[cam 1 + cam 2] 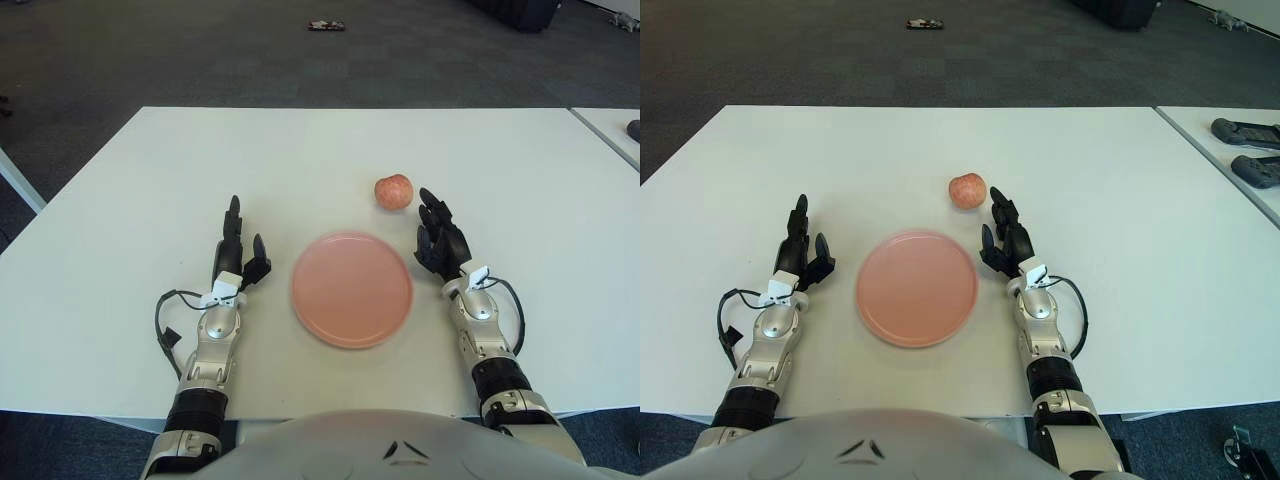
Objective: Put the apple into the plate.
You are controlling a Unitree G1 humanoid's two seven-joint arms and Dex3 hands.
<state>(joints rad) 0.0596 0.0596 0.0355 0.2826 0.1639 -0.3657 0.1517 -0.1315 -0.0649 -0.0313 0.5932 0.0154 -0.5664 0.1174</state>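
Observation:
A reddish apple (393, 190) sits on the white table, just beyond the far right edge of an empty pink plate (351, 289). My right hand (439, 237) is held above the table to the right of the plate, fingers spread and empty, its fingertips a short way right of and nearer than the apple. My left hand (238, 247) is held above the table to the left of the plate, open and empty. The apple also shows in the right eye view (967, 189).
The white table (150, 180) has its front edge near my body. A second table with dark controllers (1252, 150) stands to the right. A small dark object (325, 24) lies on the carpet beyond.

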